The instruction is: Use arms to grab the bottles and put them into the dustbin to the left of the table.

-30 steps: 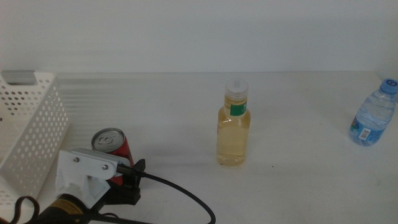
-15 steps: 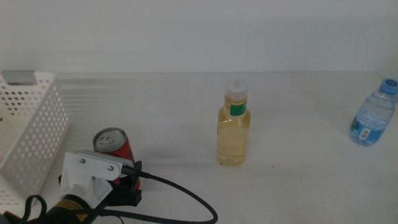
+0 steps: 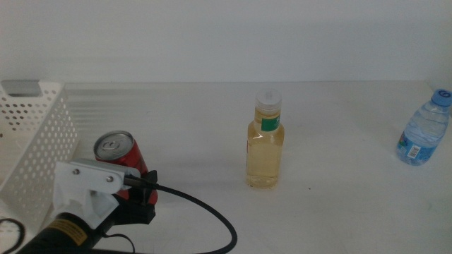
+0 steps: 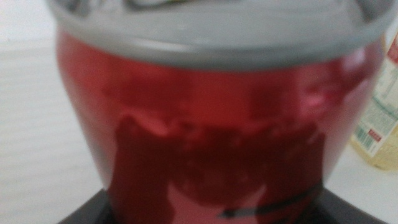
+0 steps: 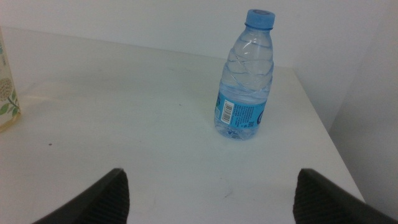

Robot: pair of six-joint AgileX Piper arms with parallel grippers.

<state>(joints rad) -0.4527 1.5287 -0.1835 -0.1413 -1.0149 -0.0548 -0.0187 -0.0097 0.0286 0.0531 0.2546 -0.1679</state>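
My left gripper (image 3: 140, 189) is shut on the red soda can (image 3: 126, 156), which leans left at the front left of the table, just right of the white perforated dustbin (image 3: 35, 141). The can (image 4: 211, 124) fills the left wrist view, with the dark jaws at its lower sides. A clear bottle of yellow liquid (image 3: 265, 152) stands mid-table. The blue-capped water bottle (image 3: 424, 130) stands at the far right. My right gripper (image 5: 208, 199) is open and holds nothing; it stays short of the water bottle (image 5: 245, 81) and is out of the middle view.
The white table (image 3: 339, 212) ends just beyond the water bottle on the right (image 5: 323, 130). The left arm's black cable (image 3: 205, 212) trails across the front. The yellow bottle's edge (image 5: 6, 93) shows in the right wrist view.
The left gripper has risen slightly with the can. The can now sits higher and tilts left. Both bottles have stayed put.
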